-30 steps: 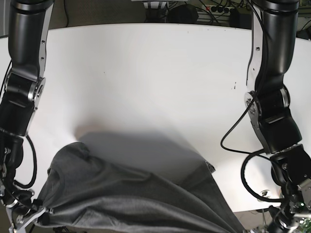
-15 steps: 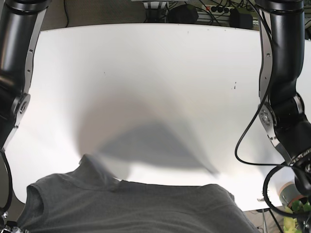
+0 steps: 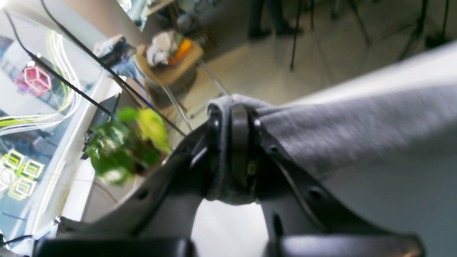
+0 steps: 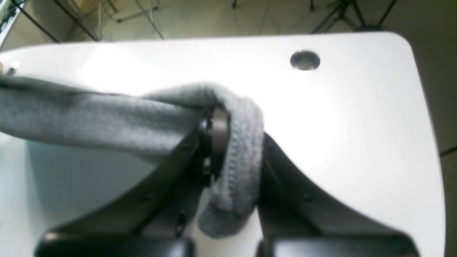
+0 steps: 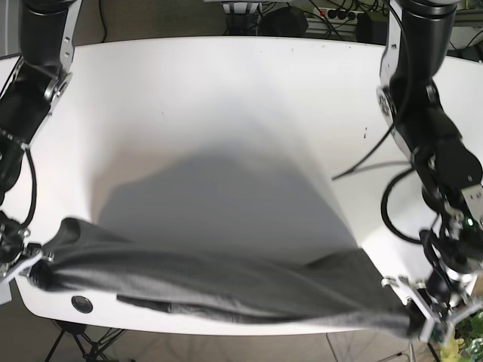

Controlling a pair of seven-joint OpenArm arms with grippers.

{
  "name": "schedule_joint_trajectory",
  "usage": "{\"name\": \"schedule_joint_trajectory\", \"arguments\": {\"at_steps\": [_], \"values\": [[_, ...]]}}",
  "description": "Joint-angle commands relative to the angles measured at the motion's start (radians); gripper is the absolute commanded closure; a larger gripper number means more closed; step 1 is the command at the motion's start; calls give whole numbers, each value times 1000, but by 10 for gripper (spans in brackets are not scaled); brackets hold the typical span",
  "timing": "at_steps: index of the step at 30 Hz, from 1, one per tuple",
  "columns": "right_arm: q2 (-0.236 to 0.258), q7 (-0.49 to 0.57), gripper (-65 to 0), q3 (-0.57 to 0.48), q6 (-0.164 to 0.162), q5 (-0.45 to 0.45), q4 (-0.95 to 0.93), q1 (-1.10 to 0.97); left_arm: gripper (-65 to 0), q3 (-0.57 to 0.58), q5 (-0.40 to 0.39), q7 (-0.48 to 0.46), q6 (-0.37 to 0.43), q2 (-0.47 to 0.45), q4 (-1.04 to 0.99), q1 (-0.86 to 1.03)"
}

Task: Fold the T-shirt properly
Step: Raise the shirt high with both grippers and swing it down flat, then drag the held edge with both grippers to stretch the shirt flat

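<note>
— Grey knit fabric, that T-shirt (image 5: 226,290): where does it sit?

— It hangs stretched between the two arms along the near edge of the white table (image 5: 241,113), sagging a little in the middle and casting a broad shadow on the tabletop. Most of it looks lifted rather than laid flat.

— And the claws?

— The left claw (image 3: 234,142) is closed tight on a bunched corner of the shirt, cloth squeezed between its jaws and poking out above and below. The right claw (image 4: 228,150) is likewise clamped on a rolled hem, with a thick fold wrapped over one finger. In the base view they sit at opposite ends of the garment, well apart.

— Which step would that be?

— Judging from the taut span, the robot seems to be spreading the shirt out, before any fold is made. The next move probably calls for carrying both corners forward over the table together, keeping the tension even, then lowering so the cloth lands flat and unwrinkled.

— Any risk?

— The bunched grips could drag a crease in, or one corner could slip.

— Any writing or brand?

— None readable on the shirt or the arms. Glowing cube-shaped signs (image 3: 35,78) show off to the side in the left wrist view, but no legible text.
</note>
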Motion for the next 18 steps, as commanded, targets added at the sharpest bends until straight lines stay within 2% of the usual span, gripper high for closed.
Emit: {"name": "schedule_joint_trajectory", "arguments": {"at_steps": [1,8,14,18], "values": [[1,33,-21,43,3,17,63,-33,0,-3,-3,-21,-7,-9,49,37],[-78,35,-21,143,3,18,191,-283,0,-57,-5,-32,-19,-2,146,311],[-136,39,-21,200,3,18,281,-466,0,-151,-5,-32,-85,22,164,475],[-163,39,-21,204,3,18,312,-547,0,-160,-2,-42,-119,21,164,548]]}}
